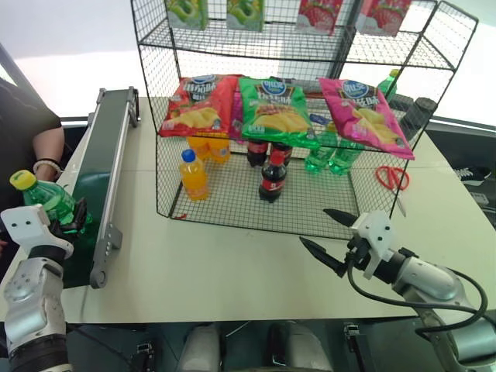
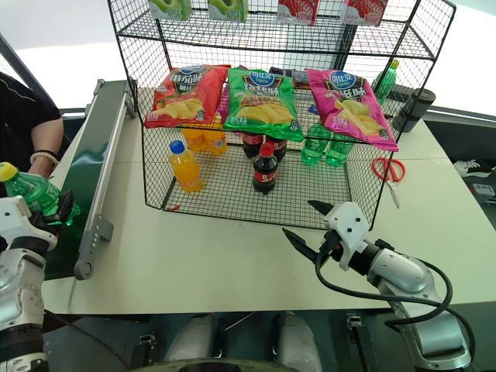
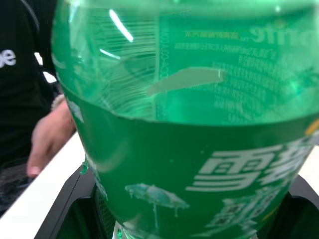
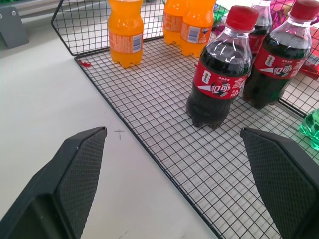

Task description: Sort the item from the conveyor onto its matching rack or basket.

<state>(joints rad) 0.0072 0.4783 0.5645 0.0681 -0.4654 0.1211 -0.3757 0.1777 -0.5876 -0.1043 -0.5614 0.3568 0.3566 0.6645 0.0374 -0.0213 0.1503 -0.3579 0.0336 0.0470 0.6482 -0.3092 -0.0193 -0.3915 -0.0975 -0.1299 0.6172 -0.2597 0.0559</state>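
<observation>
The tall black wire-grid shelf unit (image 1: pixel 310 116) stands on the white table (image 1: pixel 232 271); chip bags lie on its middle tier, with orange, cola and green bottles below. The long dark-green conveyor belt (image 1: pixel 105 163) runs along the table's left edge. The left gripper (image 1: pixel 66 225) is clenched around the clear-green soda bottle with yellow cap (image 1: pixel 45 198), tilted over the belt's near end. The right gripper (image 1: pixel 332 236) hovers before the shelf, jaws spread wide, grasping nothing.

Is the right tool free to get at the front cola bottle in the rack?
Probably yes: the right tool is open, and the cola bottle stands near the rack's open front with nothing between.
</observation>
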